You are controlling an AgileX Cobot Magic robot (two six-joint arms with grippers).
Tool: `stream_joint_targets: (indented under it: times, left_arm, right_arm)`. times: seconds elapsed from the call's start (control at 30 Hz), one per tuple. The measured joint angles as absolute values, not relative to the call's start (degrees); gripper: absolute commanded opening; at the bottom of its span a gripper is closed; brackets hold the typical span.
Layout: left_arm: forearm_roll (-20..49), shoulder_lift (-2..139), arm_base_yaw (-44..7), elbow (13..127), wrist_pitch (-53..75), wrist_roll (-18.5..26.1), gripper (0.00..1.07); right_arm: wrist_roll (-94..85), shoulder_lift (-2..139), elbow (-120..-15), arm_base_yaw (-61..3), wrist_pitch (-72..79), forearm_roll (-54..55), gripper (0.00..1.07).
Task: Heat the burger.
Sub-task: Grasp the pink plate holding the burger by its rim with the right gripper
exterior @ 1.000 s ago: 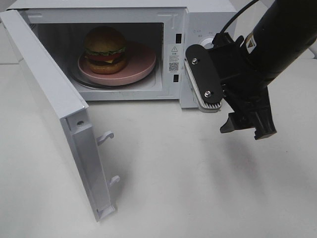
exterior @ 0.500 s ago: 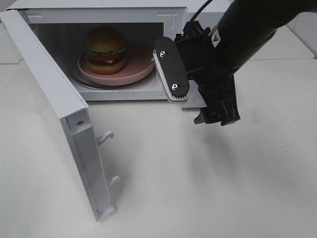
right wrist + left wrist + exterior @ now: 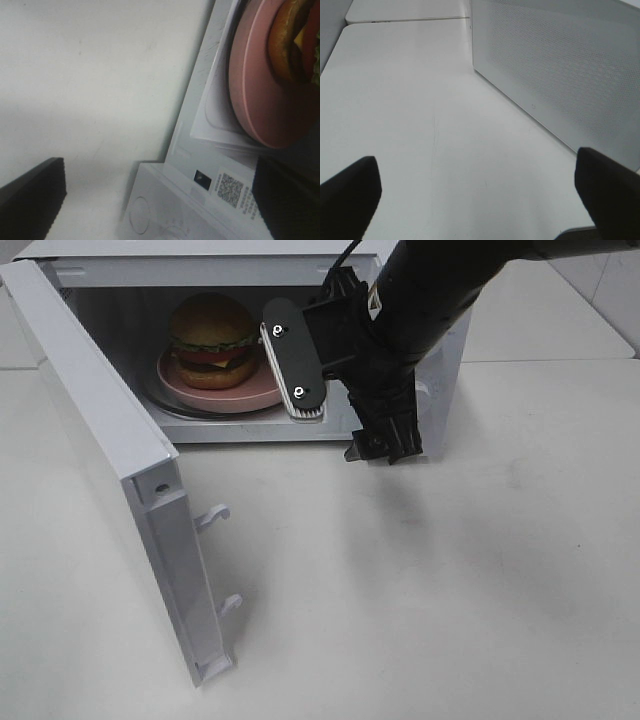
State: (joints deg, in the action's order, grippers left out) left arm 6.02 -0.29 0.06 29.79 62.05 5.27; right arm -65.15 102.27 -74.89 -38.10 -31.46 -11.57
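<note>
- high view: bright, even light from above; the white counter (image 3: pixel 480 590) is nearly washed out, without hard glare.
- soft grey shadows lie on the counter under the arm (image 3: pixel 430 290) and beside the door (image 3: pixel 110 430).
- inside the oven (image 3: pixel 200 270) it is dimmer, yet the burger (image 3: pixel 212 335) reads clearly, its bun faintly shiny.
- the arm is black and shows little detail.
- left wrist view: the left fingers (image 3: pixel 350 195) are blurred dark shapes; the dotted panel (image 3: pixel 560 75) is sharp.
- right wrist view: soft overall; the right fingers (image 3: pixel 35 192) are blurred; a dim shadow band crosses the counter.
</note>
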Motion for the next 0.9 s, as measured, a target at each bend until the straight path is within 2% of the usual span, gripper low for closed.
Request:
stream_joint_targets:
  times: [0.9]
  left_arm:
    - [6.0, -0.3, 0.1, 29.8, 62.1, 5.3, 0.98]
  right_arm:
    - [-62.2, 118.8, -90.4, -39.4, -25.4, -11.5, 0.94]
